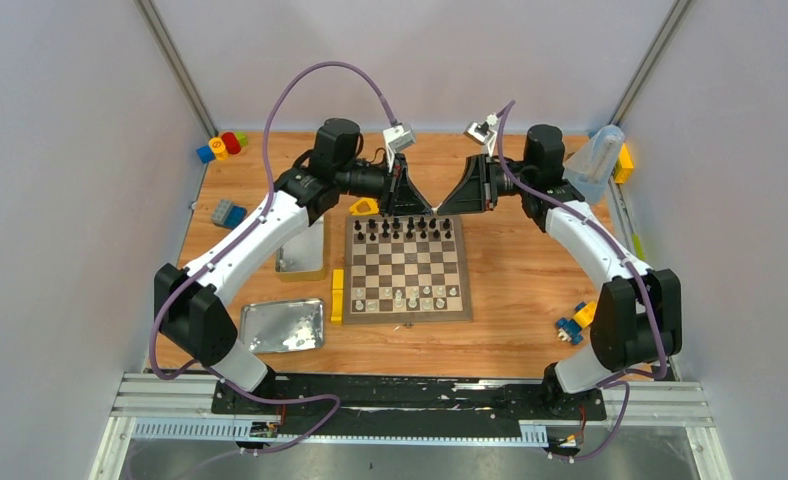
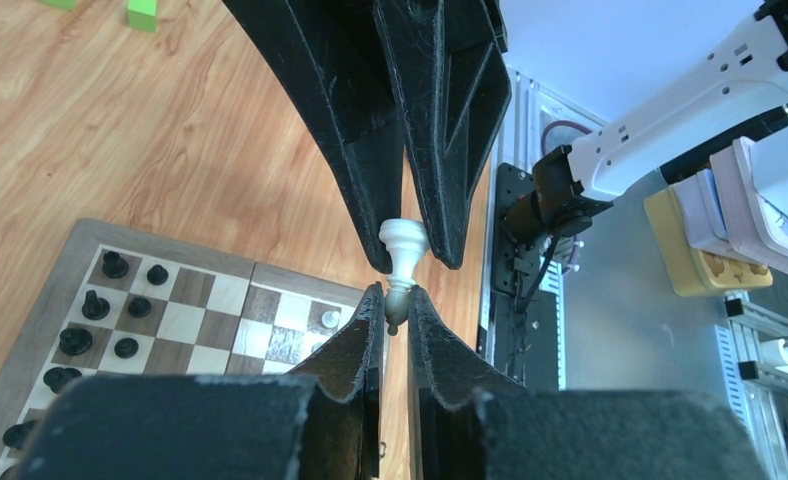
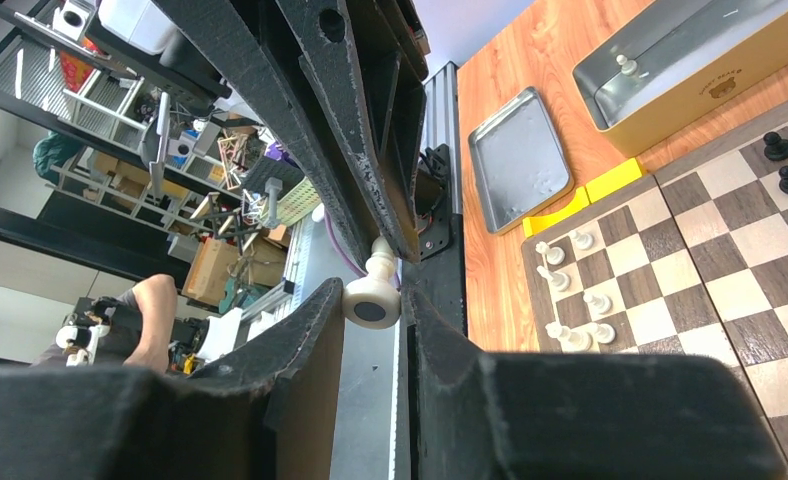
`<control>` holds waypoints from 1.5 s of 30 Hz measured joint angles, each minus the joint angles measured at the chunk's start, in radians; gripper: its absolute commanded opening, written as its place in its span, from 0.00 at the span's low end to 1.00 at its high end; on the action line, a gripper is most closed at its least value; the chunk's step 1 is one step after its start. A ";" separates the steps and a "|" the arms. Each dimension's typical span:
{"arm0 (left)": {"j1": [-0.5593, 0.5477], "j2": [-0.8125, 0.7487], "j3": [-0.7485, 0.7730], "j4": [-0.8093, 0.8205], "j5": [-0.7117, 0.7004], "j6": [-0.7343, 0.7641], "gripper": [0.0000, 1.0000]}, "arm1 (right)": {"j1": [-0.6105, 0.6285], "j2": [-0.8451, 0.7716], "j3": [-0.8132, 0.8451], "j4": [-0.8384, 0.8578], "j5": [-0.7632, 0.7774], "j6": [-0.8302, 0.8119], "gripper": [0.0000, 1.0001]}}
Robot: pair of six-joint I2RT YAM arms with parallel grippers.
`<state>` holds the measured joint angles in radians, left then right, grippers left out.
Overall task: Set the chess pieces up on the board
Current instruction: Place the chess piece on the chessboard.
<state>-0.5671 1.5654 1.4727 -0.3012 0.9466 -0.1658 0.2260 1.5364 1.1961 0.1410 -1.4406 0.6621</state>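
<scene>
The board (image 1: 410,268) lies mid-table. Black chess pieces (image 1: 407,230) fill its far rows and a few white ones (image 1: 410,297) stand on the near rows. My left gripper (image 1: 427,211) and right gripper (image 1: 440,211) meet tip to tip above the board's far edge. Between them hangs one white piece (image 2: 402,250). In the left wrist view my left gripper (image 2: 397,300) is shut on its narrow top end. In the right wrist view my right gripper (image 3: 375,295) is shut on its round base (image 3: 372,300). The piece lies level, clear of the board.
A gold tin (image 1: 303,250) holding a white piece (image 3: 626,66) and its flat lid (image 1: 282,326) lie left of the board. Yellow blocks (image 1: 337,294) line the board's left edge. Coloured blocks sit at the back left (image 1: 222,145) and near right (image 1: 575,322). A clear bag (image 1: 595,160) lies at the back right.
</scene>
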 measured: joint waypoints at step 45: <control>-0.145 -0.006 0.039 -0.744 -0.592 0.592 0.00 | -0.184 -0.306 -0.073 -0.408 0.195 -0.500 0.48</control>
<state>-0.7120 1.5597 1.5120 -1.0451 0.3546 0.4259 0.0418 1.2301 1.1229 -0.2672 -1.2461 0.1616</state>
